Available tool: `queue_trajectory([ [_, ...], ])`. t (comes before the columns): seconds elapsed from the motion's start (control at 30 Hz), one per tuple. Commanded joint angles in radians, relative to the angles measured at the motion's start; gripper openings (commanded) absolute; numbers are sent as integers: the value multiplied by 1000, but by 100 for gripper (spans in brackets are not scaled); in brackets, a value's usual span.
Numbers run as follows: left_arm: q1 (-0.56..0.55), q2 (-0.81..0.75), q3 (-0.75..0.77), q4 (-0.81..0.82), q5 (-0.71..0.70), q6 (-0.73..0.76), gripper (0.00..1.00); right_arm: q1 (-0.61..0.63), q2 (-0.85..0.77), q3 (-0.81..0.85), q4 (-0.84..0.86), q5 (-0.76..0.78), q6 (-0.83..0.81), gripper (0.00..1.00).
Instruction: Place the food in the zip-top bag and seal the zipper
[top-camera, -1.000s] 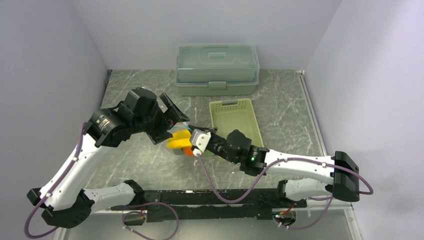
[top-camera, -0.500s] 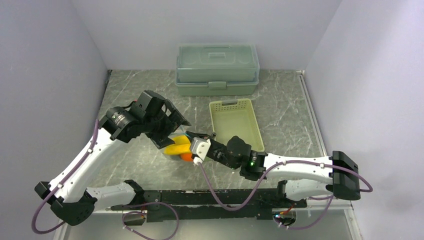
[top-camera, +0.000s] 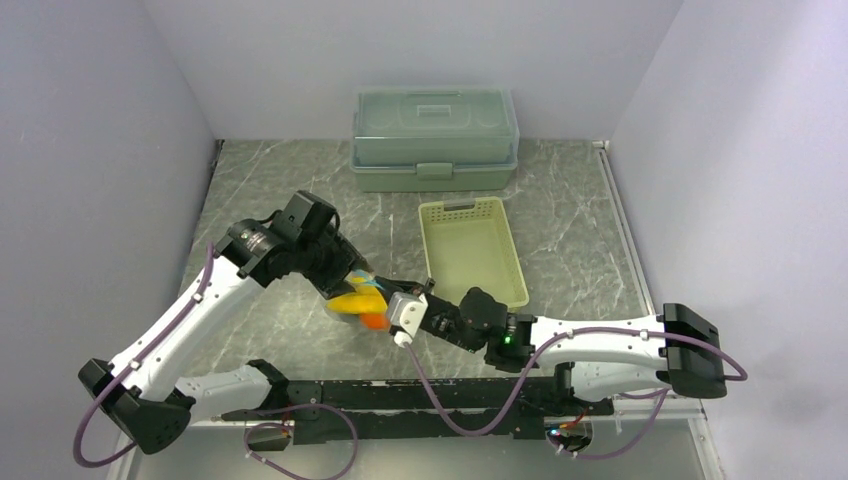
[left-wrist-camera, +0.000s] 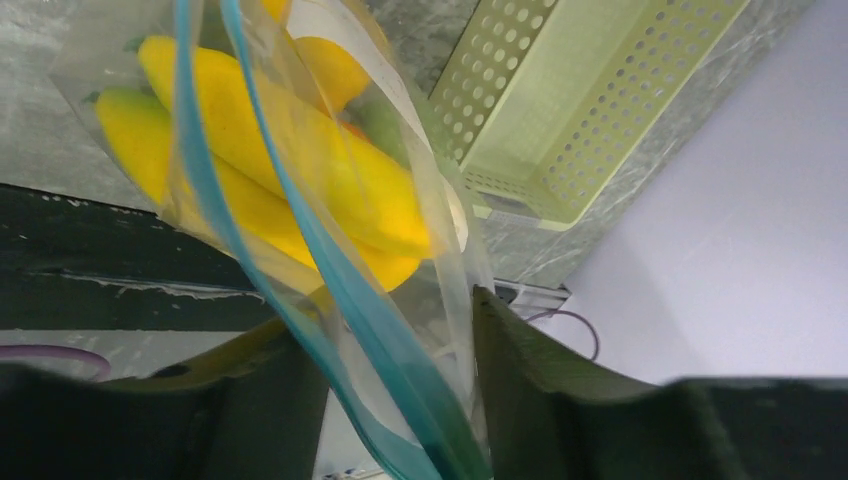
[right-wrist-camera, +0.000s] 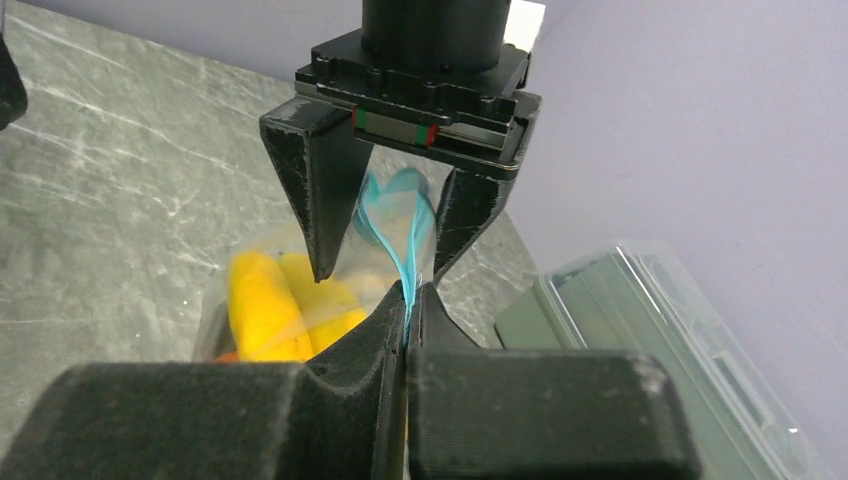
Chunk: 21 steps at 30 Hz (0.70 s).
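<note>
Since a second ago: down and toward the near edge with the left gripper (top-camera: 347, 277), lower over the table (top-camera: 570, 220) than before; back toward its own base with the right gripper (top-camera: 388, 301), and the zip-top bag (top-camera: 358, 303) drawn a little the same way.

Now, on the left: straddles the bag's raised mouth with the left fingers (left-wrist-camera: 545, 390) spread, one on each side of the zipper (left-wrist-camera: 368, 330), not closed on it (one finger well off the plastic, the other close beside it).

On the right: pinches the same teal strip lower down with the right fingers (right-wrist-camera: 365, 345) pressed tight together, the strip squeezed flat in the seam between them and looping up from there into the gap of the left gripper.

As for the bag: hangs above the table from the right gripper, near the basket's near left corner, mouth pulled upward. Holds yellow bananas (left-wrist-camera: 300, 160) pressed against the clear wall, with an orange piece (top-camera: 375, 321) below them on the near side and a glimpse of green behind. Not sealed where the left fingers stand: two teal lines running apart there in both wrist views.

Beside and beyond: a pale green slotted basket (top-camera: 462, 207) to the right of the bag, and a translucent green lidded box (top-camera: 435, 135) against the far wall, well apart from the bag.
</note>
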<state>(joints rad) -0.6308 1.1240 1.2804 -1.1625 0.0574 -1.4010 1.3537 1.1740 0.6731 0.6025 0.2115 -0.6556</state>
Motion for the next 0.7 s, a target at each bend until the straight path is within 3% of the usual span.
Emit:
queue_trajectory([
  [0.0,17,-43,-21,37,-2,10,49,18,-48,-7,83,25,-1,0],
  [0.27,20,-37,-24,70,-6,74,0,45,-76,-27,49,33,29,0],
  [0.37,21,-28,-24,99,-2,129,0,51,-101,-32,4,18,57,0],
  [0.53,20,-65,-31,156,-37,237,0,51,-163,-25,-105,-4,116,30],
  [0.67,20,-101,-40,190,-54,311,0,51,-201,22,-241,-4,116,30],
])
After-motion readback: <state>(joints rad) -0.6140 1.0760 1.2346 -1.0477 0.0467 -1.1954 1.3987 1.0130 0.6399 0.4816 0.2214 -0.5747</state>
